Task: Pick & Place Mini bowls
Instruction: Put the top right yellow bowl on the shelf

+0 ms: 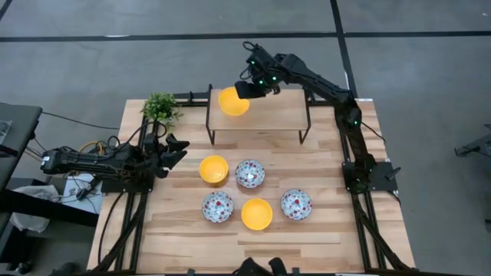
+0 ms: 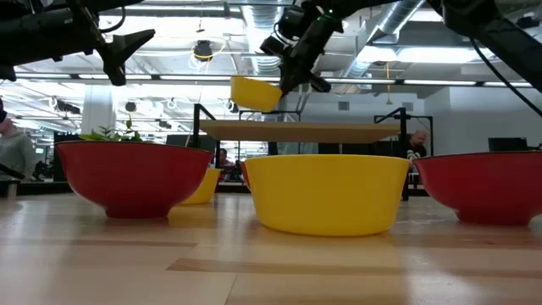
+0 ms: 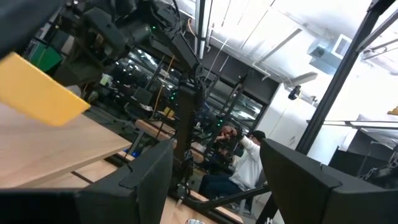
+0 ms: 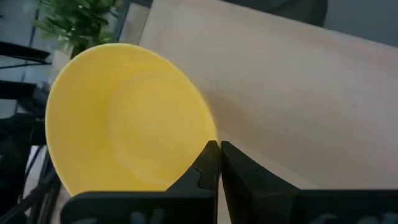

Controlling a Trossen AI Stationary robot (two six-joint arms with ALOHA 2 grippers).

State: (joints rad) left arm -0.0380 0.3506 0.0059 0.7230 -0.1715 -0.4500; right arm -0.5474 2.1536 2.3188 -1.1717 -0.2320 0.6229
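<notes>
The right gripper (image 1: 247, 90) is clamped on the rim of a plain glossy yellow mini bowl (image 1: 233, 101), holding it tilted above the left end of the raised wooden shelf (image 1: 280, 109). The left gripper (image 1: 178, 150), fingers apart, hangs near the small green plant (image 1: 160, 106). Five other mini bowls sit on the light wooden tabletop (image 1: 322, 238).

no legible text, labels, nos. or signs anywhere

Four cameras: overhead, table-level, two wrist-mounted.
Overhead looks straight down on the tabletop (image 1: 184, 238); the low one faces level across it; both share the shelf (image 1: 261, 115) at 12 o'clock.
</notes>
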